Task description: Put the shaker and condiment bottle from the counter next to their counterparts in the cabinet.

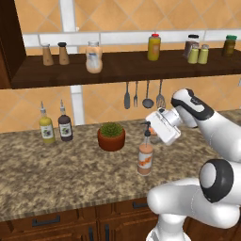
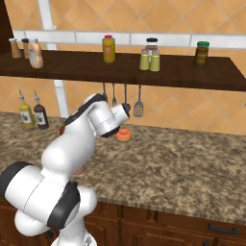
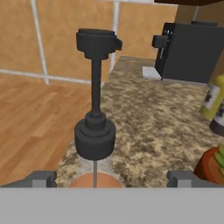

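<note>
The condiment bottle [image 1: 145,157] stands on the counter [image 1: 56,174], near its front edge and about the middle of its length, just in front of a potted plant [image 1: 111,136]. The gripper [image 3: 112,177] is right at the bottle's top with its two fingers spread wide, one on each side of the neck. It is not squeezing anything yet.

The bottle is tall and thin, so it could tip over easily. It looks smooth and hard, maybe a bit slippery, and the sauce inside would make it a little heavy. The black spout [image 3: 96,83] is skinny and not a good place to grab. A better hold would be lower down, around the wide body under the black cap.

The hand view shows how well the spout sits between the fingers, and a black coffee machine [image 3: 188,52] at the far end of the counter. The base views show the cabinet [image 1: 141,68] above, where a pale peach jar [image 1: 94,57] stands near the left end. The right base view also shows two little yellow-green shakers [image 2: 149,61] on the cabinet shelf.
</note>
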